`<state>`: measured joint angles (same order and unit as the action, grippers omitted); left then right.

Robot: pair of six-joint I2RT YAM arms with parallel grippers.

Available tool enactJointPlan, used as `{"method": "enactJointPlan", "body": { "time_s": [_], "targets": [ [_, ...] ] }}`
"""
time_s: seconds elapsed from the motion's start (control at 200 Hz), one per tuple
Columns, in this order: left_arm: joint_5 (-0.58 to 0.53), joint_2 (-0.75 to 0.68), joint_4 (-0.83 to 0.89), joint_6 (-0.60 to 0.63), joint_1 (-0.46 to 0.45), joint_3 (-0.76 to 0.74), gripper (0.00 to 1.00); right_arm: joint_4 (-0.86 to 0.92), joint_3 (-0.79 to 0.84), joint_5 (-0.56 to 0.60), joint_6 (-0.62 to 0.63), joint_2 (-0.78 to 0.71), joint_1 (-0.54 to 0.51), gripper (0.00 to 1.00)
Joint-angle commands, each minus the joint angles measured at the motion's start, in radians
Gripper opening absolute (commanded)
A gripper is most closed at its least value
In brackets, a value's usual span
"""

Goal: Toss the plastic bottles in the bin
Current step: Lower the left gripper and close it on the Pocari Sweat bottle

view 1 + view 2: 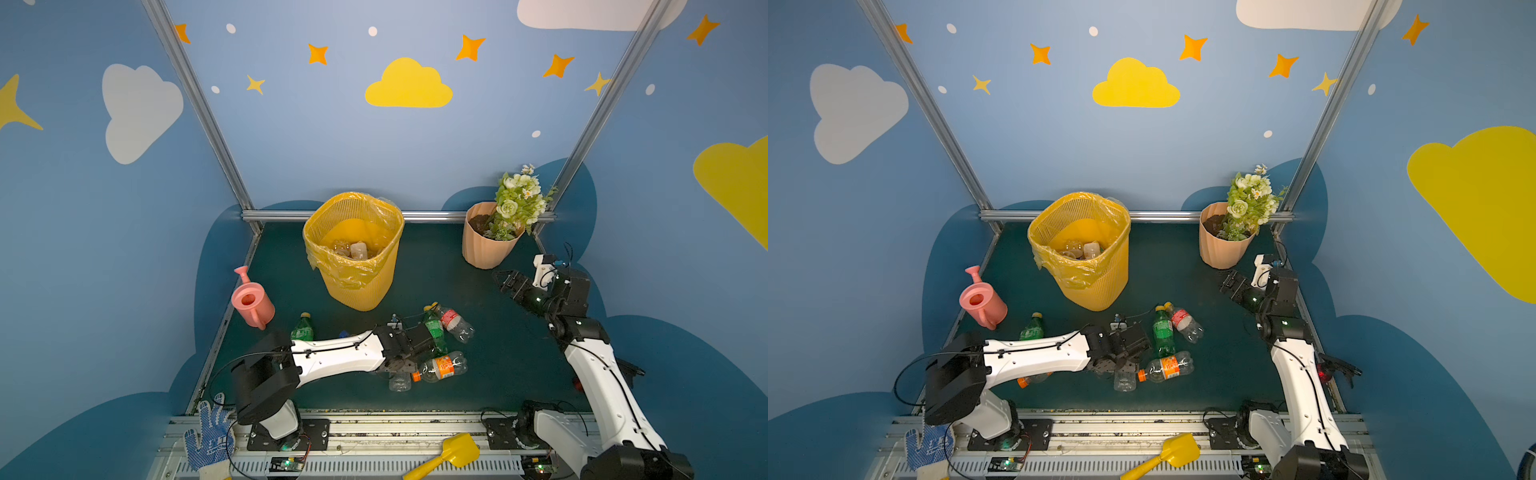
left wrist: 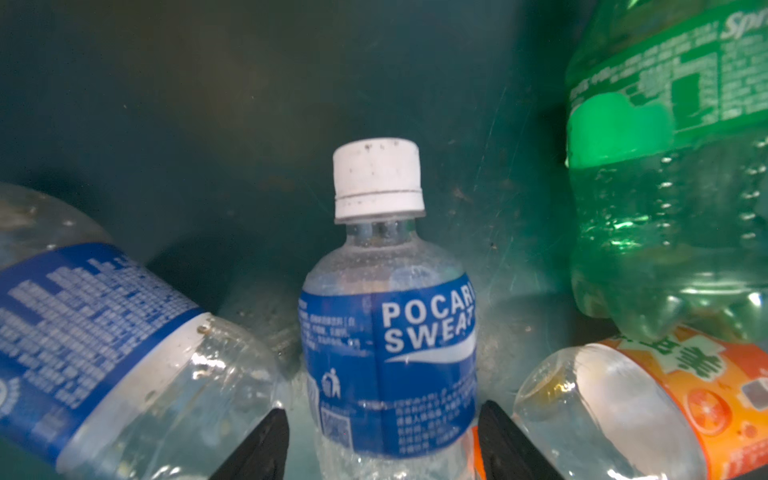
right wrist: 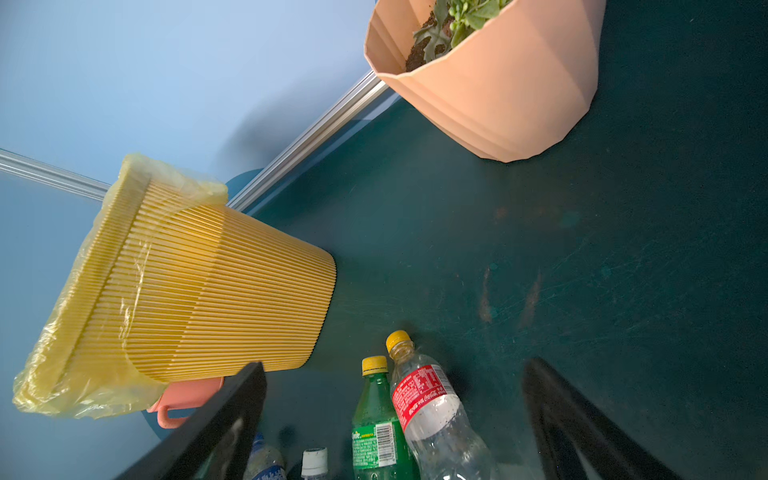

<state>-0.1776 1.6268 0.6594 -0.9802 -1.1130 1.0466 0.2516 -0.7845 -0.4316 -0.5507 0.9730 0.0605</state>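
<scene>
Your left gripper [image 2: 382, 409]: jaws half apart astride the blue-label bottle [image 2: 386, 332], grip unclear
Your right gripper [image 1: 508, 281]: spread wide, empty
Bin [image 1: 361, 291]: 12 o'clock on the mat [image 1: 498, 374], other bottles [image 1: 442, 368] at its 5 o'clock

Yellow bin [image 1: 361, 291] at the back with a few bottles [image 1: 357, 250] inside. Left gripper [image 1: 397, 366] is down low, right next to the orange-label bottle [image 1: 442, 368], with 2 more lying close by: a green bottle [image 1: 434, 330] and a red-label bottle [image 1: 455, 324].

Btm of the Pocari bottle [image 2: 386, 353] is cut off in left wrist view, so we can't tell if left gripper [image 2: 382, 409] grips it.
</scene>
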Motion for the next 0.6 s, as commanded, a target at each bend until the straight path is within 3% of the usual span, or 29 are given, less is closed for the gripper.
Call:
{"method": "enactJointPlan", "body": {
  "time_s": [0.0,0.486,0.596],
  "targets": [
    [0.012,0.026,0.000,0.022,0.013,-0.004,0.72,0.004,0.008,-0.013,-0.003,-0.016,0.008,0.95],
    [0.079,0.102,-0.052,0.090,0.051,0.018,0.72,0.007,0.014,-0.014,-0.005,-0.010,0.021,0.95],
    [0.087,0.115,-0.051,0.101,0.058,0.025,0.65,0.009,0.016,-0.014,-0.006,-0.007,0.025,0.95]
  ]
}}
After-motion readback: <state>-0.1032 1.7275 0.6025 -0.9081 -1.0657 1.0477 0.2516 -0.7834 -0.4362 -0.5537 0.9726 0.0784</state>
